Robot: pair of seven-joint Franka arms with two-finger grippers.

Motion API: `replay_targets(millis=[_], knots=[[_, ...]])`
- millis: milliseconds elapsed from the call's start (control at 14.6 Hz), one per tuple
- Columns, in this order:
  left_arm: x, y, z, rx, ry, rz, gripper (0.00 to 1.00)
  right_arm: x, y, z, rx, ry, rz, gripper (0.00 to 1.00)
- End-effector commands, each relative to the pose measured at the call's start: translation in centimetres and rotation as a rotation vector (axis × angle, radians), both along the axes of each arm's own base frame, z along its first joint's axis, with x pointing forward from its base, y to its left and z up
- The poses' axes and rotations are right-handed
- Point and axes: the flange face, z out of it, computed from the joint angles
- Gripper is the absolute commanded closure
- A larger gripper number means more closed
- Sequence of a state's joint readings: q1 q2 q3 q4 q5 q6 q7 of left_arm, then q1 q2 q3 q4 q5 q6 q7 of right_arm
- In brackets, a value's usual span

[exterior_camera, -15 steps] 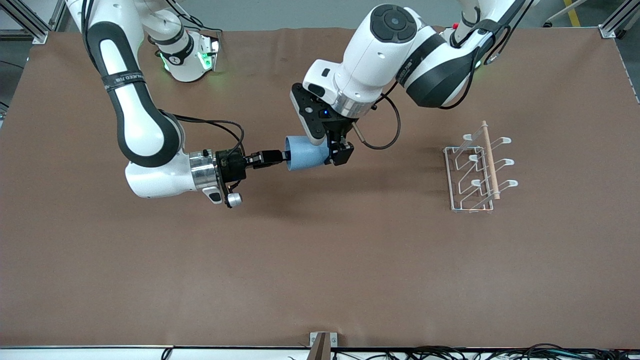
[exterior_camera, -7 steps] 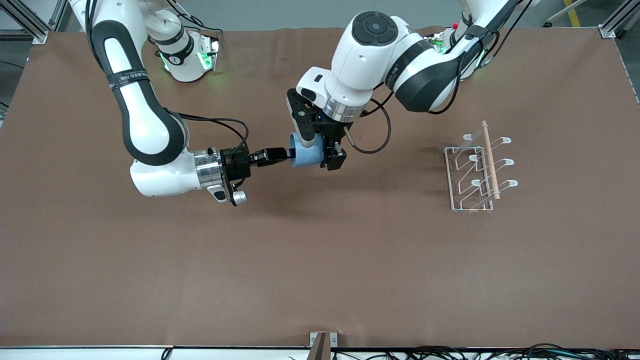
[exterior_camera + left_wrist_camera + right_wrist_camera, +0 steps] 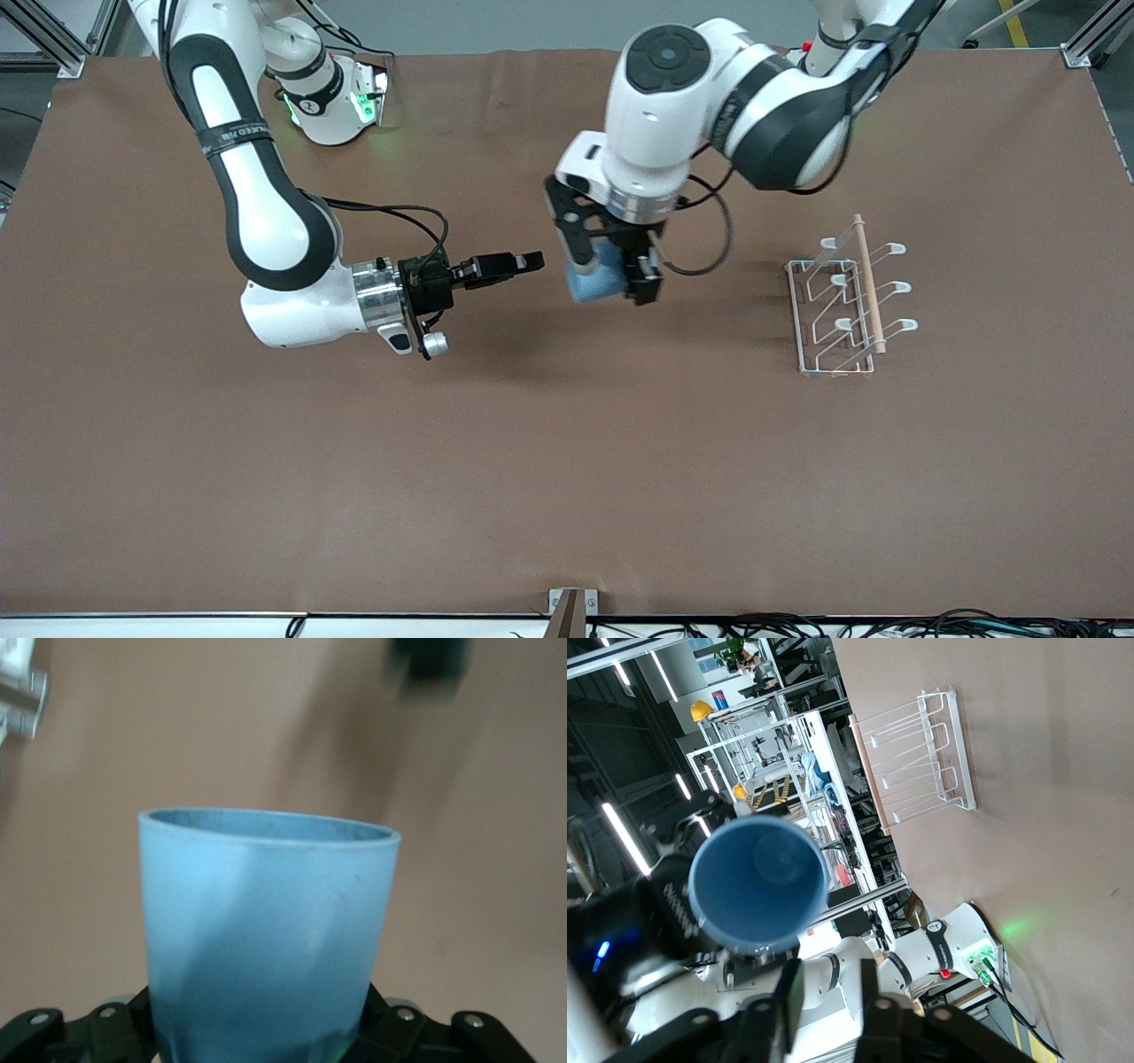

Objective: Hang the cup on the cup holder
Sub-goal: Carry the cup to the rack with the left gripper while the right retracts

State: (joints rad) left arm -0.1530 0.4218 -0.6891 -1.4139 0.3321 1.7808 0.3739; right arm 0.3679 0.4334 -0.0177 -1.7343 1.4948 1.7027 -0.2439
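Note:
The light-blue cup (image 3: 589,282) is held in the air by my left gripper (image 3: 611,282), which is shut on its lower part over the middle of the table. In the left wrist view the cup (image 3: 266,930) fills the space between the fingers of the left gripper (image 3: 263,1032), mouth pointing away. My right gripper (image 3: 532,262) is open and empty, level, a short gap from the cup's mouth. In the right wrist view the right gripper (image 3: 830,997) faces the cup's open mouth (image 3: 757,881). The white wire cup holder (image 3: 846,301) stands toward the left arm's end, also seen in the right wrist view (image 3: 921,762).
A brown cover (image 3: 567,461) spans the table. The holder's wooden rod (image 3: 868,283) lies along its top. A small metal bracket (image 3: 567,607) sits at the table edge nearest the front camera, with cables beside it.
The right gripper has let go of the cup's rim. The left gripper has carried the cup away from it, toward the cup holder, and turned it more upright.

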Motion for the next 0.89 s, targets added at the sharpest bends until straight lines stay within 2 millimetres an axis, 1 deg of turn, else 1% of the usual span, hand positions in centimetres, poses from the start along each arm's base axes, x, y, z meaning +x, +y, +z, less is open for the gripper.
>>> replay_targets(millis=[0, 68, 137, 205, 274, 342, 411, 547, 616, 684, 753, 821], knots=[[0.5, 4.4, 2.0, 0.109, 0.008, 0.052, 0.85, 0.5, -1.7, 0.3, -0.006, -0.006, -0.011, 0.00], [1.0, 6.3, 2.5, 0.155, 0.016, 0.057, 0.84, 1.2, -3.6, 0.1, -0.049, -0.015, -0.023, 0.00], [1.7, 8.4, 2.2, 0.222, 0.035, 0.039, 0.84, 1.5, -5.3, -0.5, -0.120, -0.034, -0.009, 0.00], [2.6, 11.0, 2.0, 0.306, 0.052, 0.007, 0.83, 1.9, -7.9, -0.6, -0.202, -0.061, 0.000, 0.00], [3.5, 13.1, 1.7, 0.382, 0.058, -0.035, 0.82, 2.1, -10.4, -0.8, -0.285, -0.084, 0.011, 0.00], [4.3, 14.9, 1.3, 0.470, 0.057, -0.095, 0.82, 2.3, -12.9, -1.0, -0.360, -0.099, 0.019, 0.00], [5.1, 16.6, 0.9, 0.546, 0.078, -0.163, 0.82, 2.4, -15.7, -0.7, -0.448, -0.124, 0.028, 0.00], [6.4, 19.8, -0.5, 0.651, 0.137, -0.238, 0.82, 2.4, -20.6, 0.3, -0.620, -0.173, 0.063, 0.00], [6.6, 20.9, -1.3, 0.715, 0.158, -0.271, 0.82, 2.2, -23.4, 1.2, -0.702, -0.194, 0.072, 0.00], [6.7, 22.3, -2.6, 0.793, 0.184, -0.285, 0.82, 2.1, -25.8, 2.3, -0.783, -0.217, 0.086, 0.00], [6.6, 23.6, -4.2, 0.867, 0.215, -0.298, 0.82, 1.9, -27.9, 3.5, -0.857, -0.240, 0.099, 0.00], [6.6, 24.4, -6.1, 0.924, 0.237, -0.315, 0.82, 1.5, -29.8, 4.9, -0.928, -0.266, 0.113, 0.00]])
